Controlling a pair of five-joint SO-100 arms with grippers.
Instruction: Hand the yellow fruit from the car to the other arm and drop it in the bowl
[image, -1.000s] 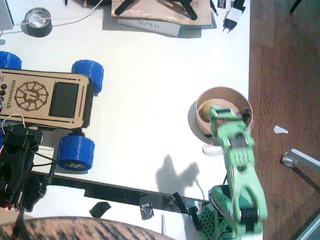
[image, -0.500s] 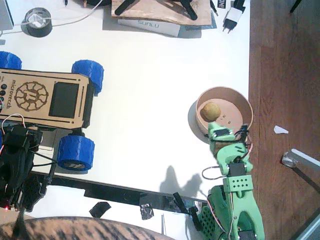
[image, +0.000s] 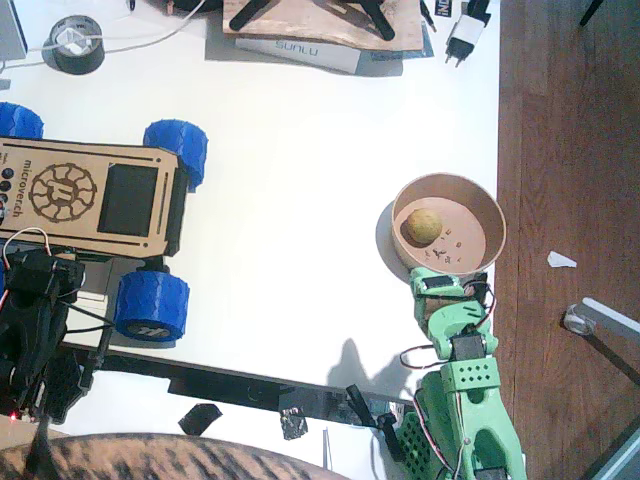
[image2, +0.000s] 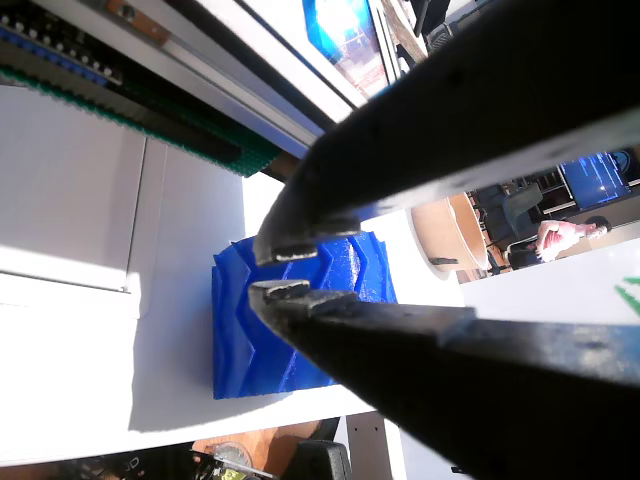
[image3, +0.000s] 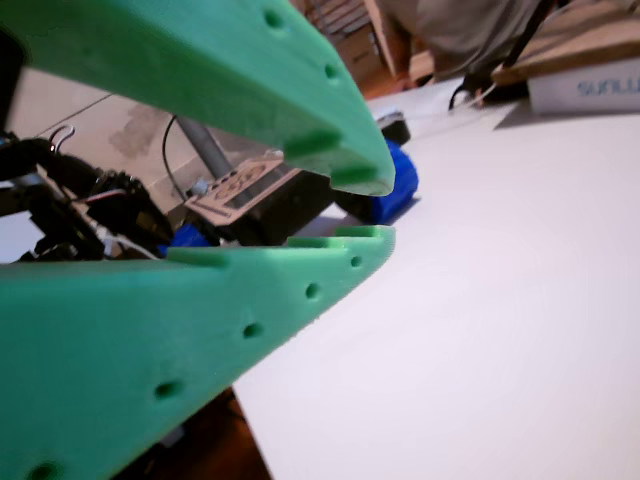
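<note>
My right tool, the green one, sits just short of the bowl with nothing between its tips; in a wrist view that tool shows only a narrow gap. The fixed view alone shows the yellow fruit lying inside the bowl, toward its left side. My left tool, black, shows clearly only in a wrist view, its toothed tips nearly meeting and empty, a blue wheel of the car behind them on the white counter. From above, the left arm sits beside the car's near edge.
</note>
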